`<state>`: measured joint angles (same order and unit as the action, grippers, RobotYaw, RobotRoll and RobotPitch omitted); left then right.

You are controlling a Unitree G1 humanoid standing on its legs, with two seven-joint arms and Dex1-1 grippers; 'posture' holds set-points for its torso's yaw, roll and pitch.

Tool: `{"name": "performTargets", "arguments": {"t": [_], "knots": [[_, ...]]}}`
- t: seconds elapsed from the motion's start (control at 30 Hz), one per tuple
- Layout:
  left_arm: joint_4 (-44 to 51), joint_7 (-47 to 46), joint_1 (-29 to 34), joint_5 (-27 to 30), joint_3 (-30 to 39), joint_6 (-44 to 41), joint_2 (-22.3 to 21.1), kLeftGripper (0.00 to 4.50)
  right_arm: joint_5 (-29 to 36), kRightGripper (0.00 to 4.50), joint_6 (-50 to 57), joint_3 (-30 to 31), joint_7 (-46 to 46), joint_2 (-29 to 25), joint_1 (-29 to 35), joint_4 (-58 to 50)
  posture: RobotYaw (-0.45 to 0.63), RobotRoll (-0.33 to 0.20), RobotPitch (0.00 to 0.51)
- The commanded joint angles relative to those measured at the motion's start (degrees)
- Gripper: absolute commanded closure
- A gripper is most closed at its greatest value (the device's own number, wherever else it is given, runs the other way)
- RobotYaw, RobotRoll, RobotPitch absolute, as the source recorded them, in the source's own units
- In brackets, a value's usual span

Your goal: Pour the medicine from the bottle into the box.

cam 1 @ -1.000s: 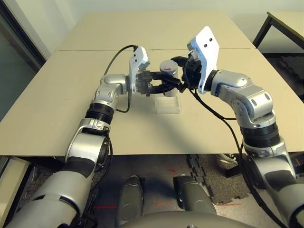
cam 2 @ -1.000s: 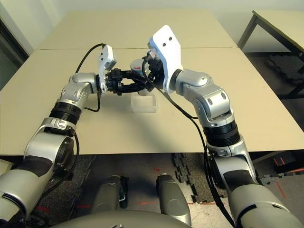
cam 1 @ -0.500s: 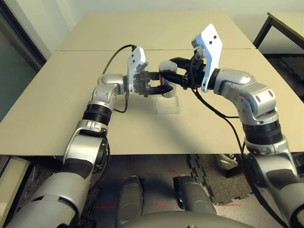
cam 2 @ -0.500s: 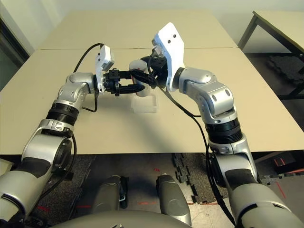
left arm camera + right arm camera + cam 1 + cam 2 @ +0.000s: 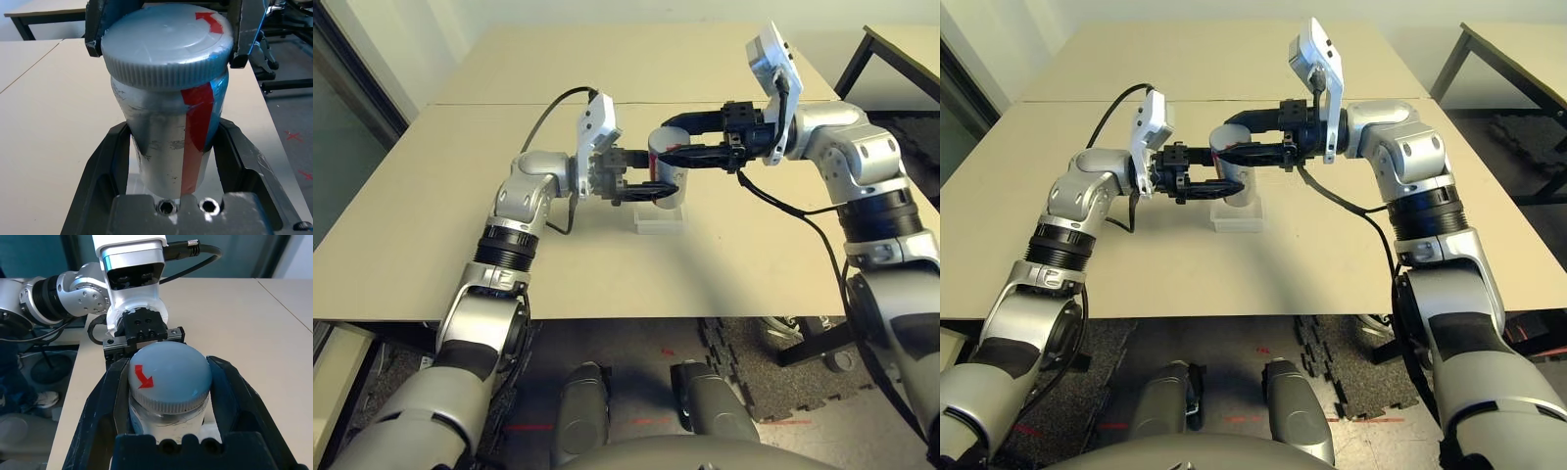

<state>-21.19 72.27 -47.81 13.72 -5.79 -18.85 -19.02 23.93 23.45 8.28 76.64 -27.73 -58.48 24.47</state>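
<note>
- The pale table (image 5: 509, 274) lies under everything, with the bottle and box over its middle, between the two arms.
- The right arm (image 5: 862, 162) reaches inward with its elbow out to the side and its wrist nearly level; the left arm (image 5: 509, 201) mirrors it a little lower, so the two grippers face each other.
- The left gripper (image 5: 173, 126) is closed around the bottle's body from one side. The right gripper (image 5: 168, 363) is closed at the capped end from the other, above the left.
- The bottle (image 5: 161, 147) is held nearly upright, cap up, just above the box's far part. It looks light, stiff and rather slick, so a firm hold low on the straight wall should suit it, leaving the top free.
- The box (image 5: 1237, 224) sits shallow and clear on the table. Being thin plastic, it probably slides at a nudge, so it is best left untouched.
- The cap (image 5: 171, 382), ribbed at the rim with a red arrow on top, is on. The ribs should give good purchase for a twist, which seems the step in hand; the body might turn along with it.
- The medicine is hidden by the closed bottle; it is probably loose and quick to roll, asking for a slow tilt.
</note>
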Motion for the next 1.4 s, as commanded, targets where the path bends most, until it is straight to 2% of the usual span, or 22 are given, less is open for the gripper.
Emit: {"name": "performTargets", "arguments": {"t": [0.03, 0.1, 0.17, 0.23, 0.4, 0.57, 0.7, 0.9, 1.4], "knots": [[2.7, 2.2, 0.7, 1.5, -2.0, 0.3, 0.2, 1.77, -2.2, 1.93, 0.3, -0.7, -2.0, -0.7, -0.5, 0.7, -0.14, 0.000, 0.088], [2.4, 2.1, 0.6, 1.5, -2.0, 0.4, 0.2, 1.77, -1.6, 1.20, 1.8, -1.2, -3.0, -0.7, 0.1, -1.4, -0.15, 0.000, 0.087], [2.0, 2.0, 0.6, 1.5, -2.0, 0.8, 0.2, 1.77, -0.5, 0.71, 4.5, -1.9, -4.3, -1.2, 1.5, -5.8, -0.15, 0.000, 0.086], [1.4, 1.5, 0.6, 1.5, -2.0, 1.1, 0.2, 1.77, 2.4, 0.01, 10.7, -3.7, -7.9, -1.9, 4.4, -15.3, -0.15, 0.000, 0.086], [0.3, 1.3, 0.7, 1.5, -1.8, 1.8, -0.2, 1.77, 7.0, 0.00, 20.6, -6.8, -16.9, -1.3, 10.6, -31.2, -0.17, 0.000, 0.090], [-1.0, 1.4, 0.6, 1.3, -1.9, 2.6, -0.4, 1.77, 8.9, 0.00, 24.2, -7.6, -23.7, 0.4, 13.8, -37.8, -0.18, 0.000, 0.093], [-1.8, 1.5, 0.2, 1.2, -2.2, 3.0, -0.1, 1.77, 6.2, 0.00, 21.2, -6.6, -27.7, 1.8, 13.4, -36.2, -0.19, 0.000, 0.093], [-2.1, 1.3, -0.3, 1.2, -2.5, 3.2, 0.5, 1.77, 2.2, 0.00, 15.4, -4.3, -28.6, 2.7, 11.6, -30.8, -0.19, 0.000, 0.088], [-1.3, 0.9, 0.1, 1.5, -2.3, 2.8, 0.4, 1.77, 1.3, 0.00, 15.4, -1.5, -25.0, 1.5, 12.5, -28.3, -0.17, 0.000, 0.089]]}}
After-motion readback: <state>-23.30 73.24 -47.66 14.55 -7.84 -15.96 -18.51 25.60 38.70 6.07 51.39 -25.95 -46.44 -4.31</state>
